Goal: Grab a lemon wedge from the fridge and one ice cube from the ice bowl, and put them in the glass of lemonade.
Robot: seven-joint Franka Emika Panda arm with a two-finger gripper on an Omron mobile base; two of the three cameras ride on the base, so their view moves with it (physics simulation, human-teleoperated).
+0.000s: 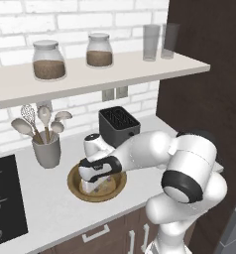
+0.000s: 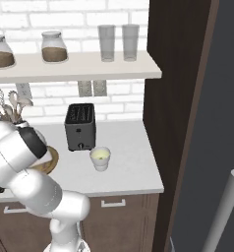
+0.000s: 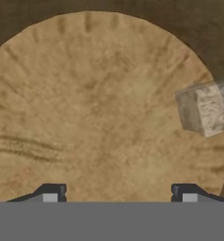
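The brown wooden ice bowl (image 1: 116, 187) sits on the counter in front of the toaster; its rim (image 2: 51, 158) peeks out beside my arm. My gripper (image 1: 91, 187) reaches down into it. In the hand view the gripper (image 3: 118, 195) hangs close over the bowl's floor (image 3: 100, 113), its fingertips (image 3: 50, 193) wide apart and open with nothing between them. One clear ice cube (image 3: 203, 110) lies off to the right, outside the fingers. The glass of lemonade (image 2: 100, 158) stands right of the bowl. The grey fridge (image 2: 207, 123) is at the far right. The lemon wedge is out of view.
A black toaster (image 1: 118, 125) stands just behind the bowl. A grey utensil holder (image 1: 46, 151) is to its left, and a black cooktop (image 1: 3, 198) at the far left. The shelf (image 1: 100, 74) above carries two jars and two tall glasses. A fridge handle (image 2: 227, 209) juts in front right.
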